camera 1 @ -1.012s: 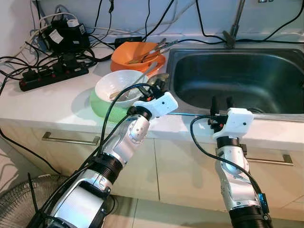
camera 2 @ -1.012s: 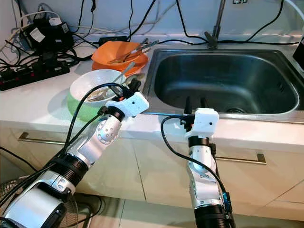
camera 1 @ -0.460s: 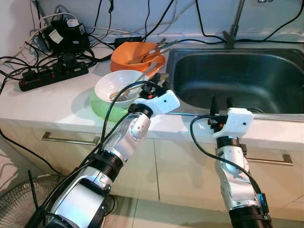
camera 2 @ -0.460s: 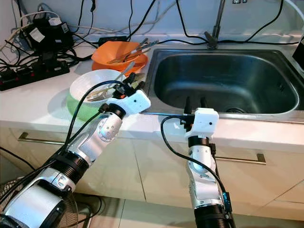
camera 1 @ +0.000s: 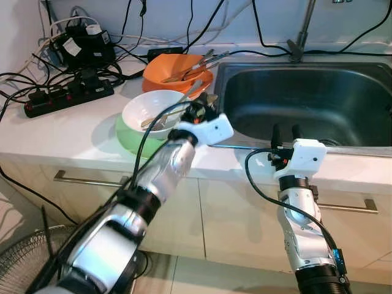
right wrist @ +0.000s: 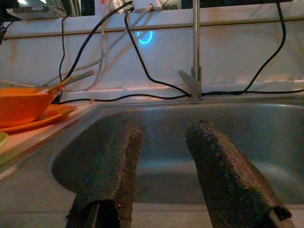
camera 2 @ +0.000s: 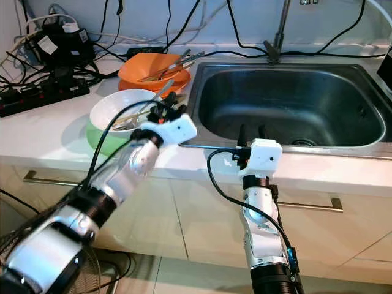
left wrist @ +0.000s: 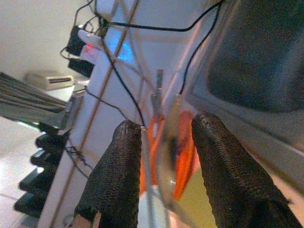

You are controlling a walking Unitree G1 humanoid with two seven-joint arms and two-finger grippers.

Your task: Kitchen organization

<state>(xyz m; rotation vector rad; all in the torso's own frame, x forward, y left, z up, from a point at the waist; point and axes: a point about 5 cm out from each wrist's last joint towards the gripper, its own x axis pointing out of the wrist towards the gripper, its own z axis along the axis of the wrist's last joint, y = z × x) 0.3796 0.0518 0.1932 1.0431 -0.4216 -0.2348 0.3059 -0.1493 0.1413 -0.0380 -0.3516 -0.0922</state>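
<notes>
White counter (camera 1: 73, 131) runs along the front, with drawers under it. Close to the front edge, the right gripper (camera 1: 285, 131) hangs at the lip of the sink (camera 1: 306, 98), its two black fingers apart and holding nothing. The left gripper (camera 1: 197, 112) is at the rim of the white bowl (camera 1: 150, 110), fingers spread; a thin metal handle seems to lie between them, but the wrist view is blurry. That bowl sits in a green bowl (camera 1: 131, 138). Behind them is an orange bowl (camera 1: 174, 70) with utensils (camera 1: 196, 64). To the left of the bowls lie a power strip (camera 1: 67, 98) and black cables (camera 1: 184, 30).
</notes>
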